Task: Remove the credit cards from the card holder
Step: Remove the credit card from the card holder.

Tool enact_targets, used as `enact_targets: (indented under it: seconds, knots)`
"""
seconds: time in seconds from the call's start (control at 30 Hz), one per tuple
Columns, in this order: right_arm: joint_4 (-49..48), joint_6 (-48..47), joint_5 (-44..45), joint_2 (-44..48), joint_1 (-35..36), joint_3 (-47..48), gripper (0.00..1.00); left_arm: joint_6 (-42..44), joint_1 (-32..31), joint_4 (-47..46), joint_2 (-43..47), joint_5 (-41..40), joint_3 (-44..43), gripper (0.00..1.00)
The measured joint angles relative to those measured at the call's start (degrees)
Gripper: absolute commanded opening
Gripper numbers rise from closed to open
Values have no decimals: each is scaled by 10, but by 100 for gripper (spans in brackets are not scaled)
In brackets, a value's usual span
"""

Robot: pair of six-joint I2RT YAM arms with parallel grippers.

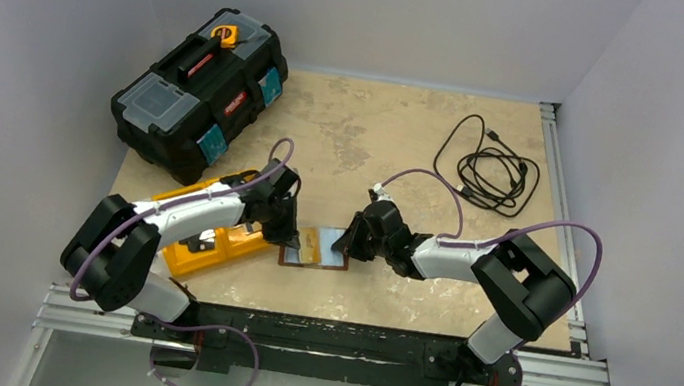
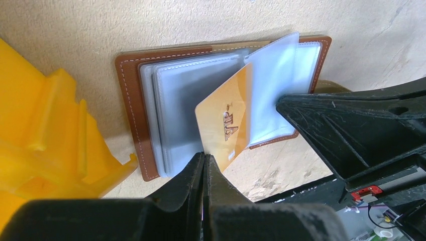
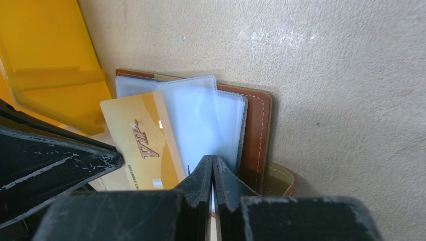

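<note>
The brown leather card holder [image 1: 313,261] lies open on the table, its pale clear sleeves fanned up [image 2: 191,95] [image 3: 256,125]. A gold VIP card [image 2: 226,123] [image 3: 143,145] sticks halfway out of one sleeve [image 2: 274,85]. My left gripper [image 2: 205,156] is shut on the near edge of that card [image 1: 310,242]. My right gripper [image 3: 212,159] is shut on the edge of a clear sleeve [image 3: 193,118] at the holder's right side [image 1: 343,245]. The two grippers face each other across the holder.
An orange tray [image 1: 211,235] [image 2: 45,130] [image 3: 55,60] sits just left of the holder, under my left arm. A black toolbox [image 1: 199,92] stands at the back left. A coiled black cable [image 1: 488,168] lies at the back right.
</note>
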State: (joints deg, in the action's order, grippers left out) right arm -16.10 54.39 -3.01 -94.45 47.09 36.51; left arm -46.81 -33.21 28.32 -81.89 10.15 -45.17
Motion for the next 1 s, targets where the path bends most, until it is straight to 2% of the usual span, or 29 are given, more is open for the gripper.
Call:
enact_targets:
  seconds: [0.03, 0.13, 0.23, 0.33, 0.43, 0.8, 0.9, 1.0]
  knots:
    - [0, 0, 0, 0, 0, 0, 0, 1, 1, 0, 0, 0, 1, 0]
    - [0, 0, 0, 0, 0, 0, 0, 2, 1, -3, 0, 2, 1, 12]
    - [0, -1, -1, 0, 0, 0, 0, 5, 1, -8, -3, 3, 1, 17]
    - [0, -2, -1, 0, 0, 0, 0, 5, 1, -15, -14, 3, 4, 30]
    - [0, -2, -1, 0, 0, 0, 0, 5, 2, -24, -23, 7, 9, 33]
    - [-1, -4, -7, -2, -3, 1, 0, 3, 2, -52, -38, 30, 9, 35]
    - [-1, -4, -9, -3, -3, 1, 0, -4, 2, -67, -47, 42, 9, 32]
    - [-1, -4, -9, -3, -3, 1, 0, -10, 2, -80, -56, 51, 9, 25]
